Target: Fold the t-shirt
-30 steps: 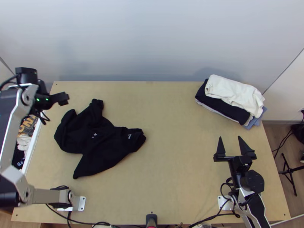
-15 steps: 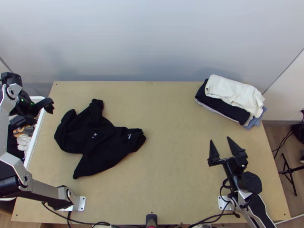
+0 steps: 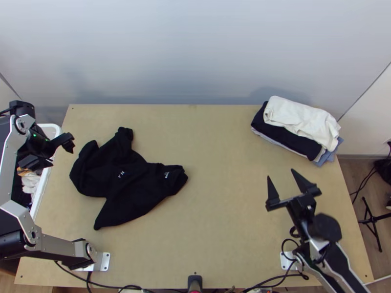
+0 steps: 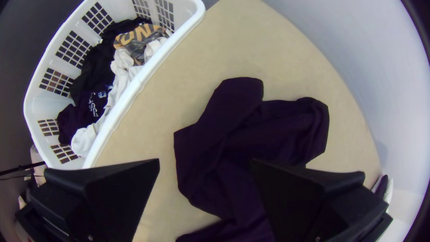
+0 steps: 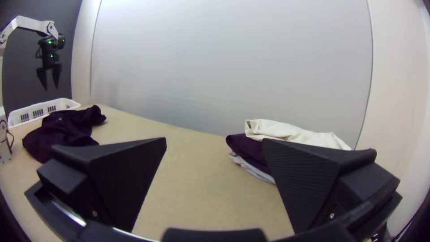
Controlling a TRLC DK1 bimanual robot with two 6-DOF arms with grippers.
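Note:
My left gripper point(image 3: 59, 150) is up over the laundry basket's edge at the table's far left, open and holding nothing. In the left wrist view the same gripper point(image 4: 204, 163) has its fingers wide apart above the table. The black t-shirt point(image 3: 132, 180) lies bunched and crooked on the table's left half, right of that gripper; it also shows in the left wrist view point(image 4: 242, 134). Over the right part of the table, my right gripper point(image 3: 279, 179) is open and well away from the shirt. Seen from its own wrist, the right gripper point(image 5: 215, 143) has nothing between its fingers.
A white basket point(image 4: 134, 89) with several garments stands at the left table edge. At the back right lies a stack of folded clothes, a white one point(image 3: 300, 119) on top. Bare tabletop point(image 3: 220, 166) stretches between shirt and stack. Cables run along the near edge.
The left gripper has moved left from above the table's edge, then slightly back right and nearer. My right gripper has shifted a little left and turned slightly. The shirt lies unchanged.

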